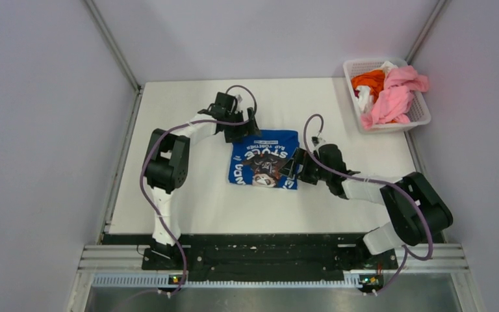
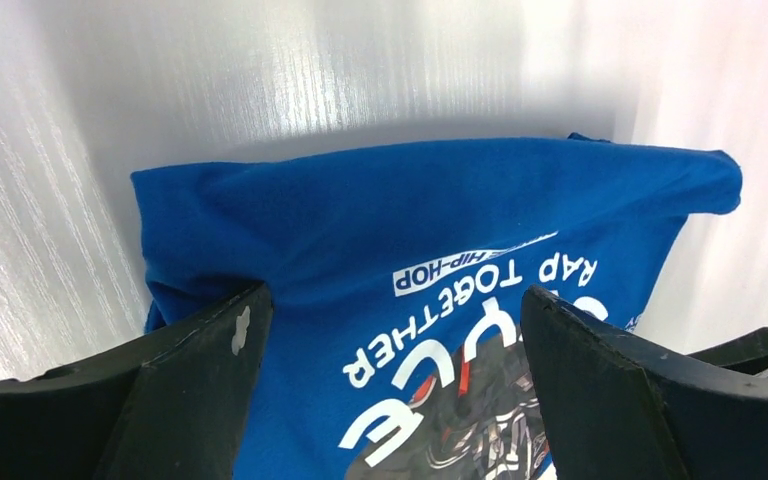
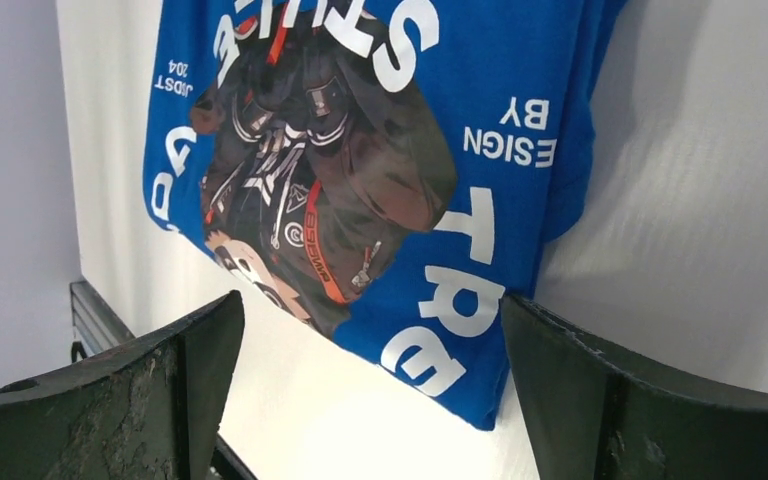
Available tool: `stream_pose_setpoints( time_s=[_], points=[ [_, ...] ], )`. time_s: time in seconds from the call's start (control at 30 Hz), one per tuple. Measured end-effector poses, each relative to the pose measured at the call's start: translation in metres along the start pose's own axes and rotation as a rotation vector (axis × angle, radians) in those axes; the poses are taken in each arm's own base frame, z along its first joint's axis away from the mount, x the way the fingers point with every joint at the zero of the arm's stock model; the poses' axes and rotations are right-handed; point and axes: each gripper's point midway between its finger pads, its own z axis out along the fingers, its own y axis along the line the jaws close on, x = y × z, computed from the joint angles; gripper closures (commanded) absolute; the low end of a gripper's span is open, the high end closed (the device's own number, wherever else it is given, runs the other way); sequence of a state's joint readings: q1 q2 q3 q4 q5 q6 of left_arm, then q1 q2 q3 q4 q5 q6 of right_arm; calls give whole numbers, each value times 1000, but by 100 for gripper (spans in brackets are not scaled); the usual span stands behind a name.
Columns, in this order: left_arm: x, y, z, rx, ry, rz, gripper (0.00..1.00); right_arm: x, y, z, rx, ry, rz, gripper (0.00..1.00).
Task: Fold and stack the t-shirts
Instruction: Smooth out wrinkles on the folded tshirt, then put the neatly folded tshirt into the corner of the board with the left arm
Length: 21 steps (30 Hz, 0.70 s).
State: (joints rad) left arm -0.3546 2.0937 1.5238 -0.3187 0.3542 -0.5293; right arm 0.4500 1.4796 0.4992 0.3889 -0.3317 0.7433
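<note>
I count one blue tee (image 1: pixel 264 159) lying flat on the tabletop (image 1: pixel 188 201), folded to a rough rectangle with the print up. There are two claws. My left claw (image 1: pixel 248 132) hangs over the tee's far left corner, fingers apart. My right claw (image 1: pixel 293 171) sits at its right edge, also spread. Bare tabletop lies left of the tee and nearer than it. One basket (image 1: pixel 421 110), well apart at the far right corner, holds a heaped pink tee (image 1: pixel 393 97), orange tee (image 1: pixel 369 80) and white tee (image 1: pixel 364 99).
</note>
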Motion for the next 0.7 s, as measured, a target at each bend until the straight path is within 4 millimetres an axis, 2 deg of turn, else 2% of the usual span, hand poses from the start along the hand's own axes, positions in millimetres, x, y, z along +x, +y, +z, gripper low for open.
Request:
stream_pose_setpoints(
  time_s=[0.17,0.33,0.43,0.57,0.7],
  points=[
    [0,-2,-9,-5,-4,21,1,-11,-3,-14,64,-47,-41,1],
    [10,-8,-61,-26,-69,46,1,-43,16,-50,76,-197,-97,1],
    [9,-9,-83,-54,-118,56,8,-64,23,-73,98,-309,-111,1],
    [10,1,-80,-97,-124,46,19,-79,22,-101,154,-417,-109,1],
    [26,22,-61,-152,-62,13,30,-83,18,-120,195,-469,-103,1]
  ],
)
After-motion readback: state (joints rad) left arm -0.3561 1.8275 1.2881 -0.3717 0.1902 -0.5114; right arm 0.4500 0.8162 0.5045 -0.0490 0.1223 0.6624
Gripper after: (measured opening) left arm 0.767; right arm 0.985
